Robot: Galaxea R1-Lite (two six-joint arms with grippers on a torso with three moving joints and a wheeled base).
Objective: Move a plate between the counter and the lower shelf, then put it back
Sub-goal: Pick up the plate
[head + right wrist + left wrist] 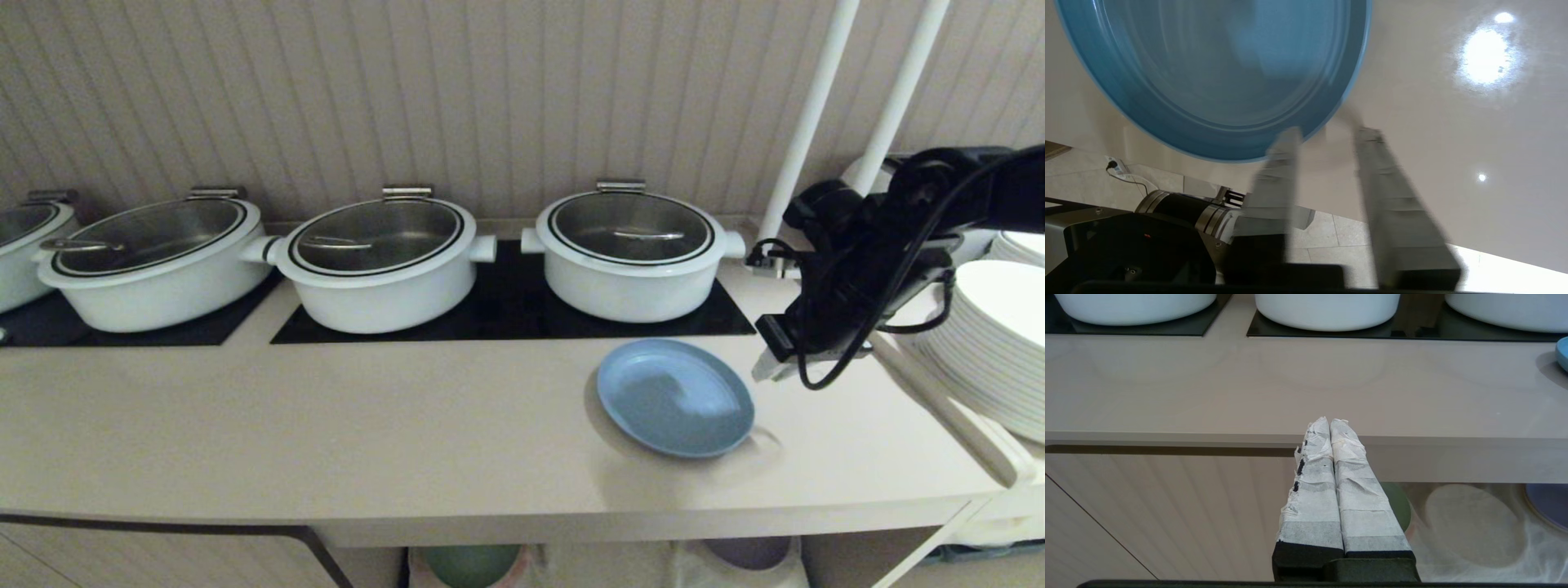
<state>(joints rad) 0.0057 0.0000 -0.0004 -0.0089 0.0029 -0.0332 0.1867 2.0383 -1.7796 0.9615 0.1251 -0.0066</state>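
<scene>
The light-blue plate (676, 398) lies flat on the beige counter (367, 425), in front of the rightmost white pot. My right gripper (766, 369) hovers just off the plate's right edge. In the right wrist view that gripper (1329, 132) is open, with bare counter showing between its fingers; one fingertip (1289, 136) overlaps the rim of the plate (1216, 65). My left gripper (1329, 421) is shut and empty, parked below the counter's front edge (1208, 437). The lower shelf (1474, 531) shows its wrinkled white cloth with a round raised spot.
White lidded pots (627, 253) stand on black glass panels along the back. A stack of white plates (1000, 343) and white poles (808, 114) are at the right. On the shelf sit a green plate (1397, 500) and a purple plate (1551, 502).
</scene>
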